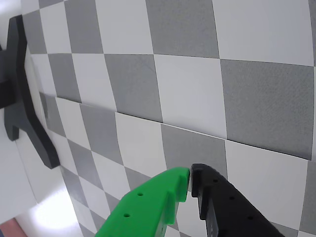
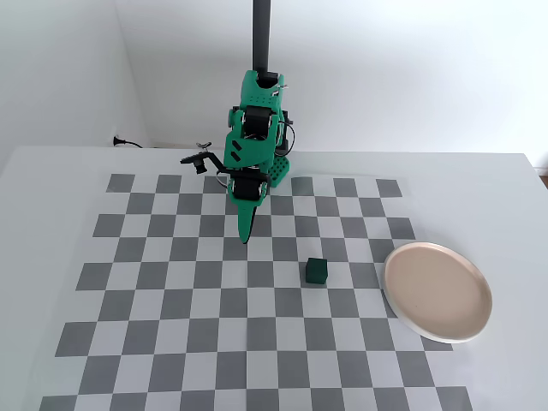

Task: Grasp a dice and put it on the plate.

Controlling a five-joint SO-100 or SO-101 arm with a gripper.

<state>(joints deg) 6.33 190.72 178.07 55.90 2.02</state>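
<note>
In the fixed view the dice (image 2: 317, 271), a small dark green cube, sits on the checkered mat right of centre. The plate (image 2: 437, 291), beige-pink with a white rim, lies at the mat's right edge, about two squares right of the dice. My gripper (image 2: 246, 237) points down over the mat, up and left of the dice and well apart from it. In the wrist view the gripper (image 1: 190, 177) is shut, its green and black tips meeting with nothing between them. Neither dice nor plate shows in the wrist view.
The green arm's base (image 2: 257, 163) stands at the mat's far edge with a dark vertical post (image 2: 261, 34) behind it. A black bracket (image 1: 22, 94) fills the wrist view's left side. The checkered mat (image 2: 171, 300) lies on a white table.
</note>
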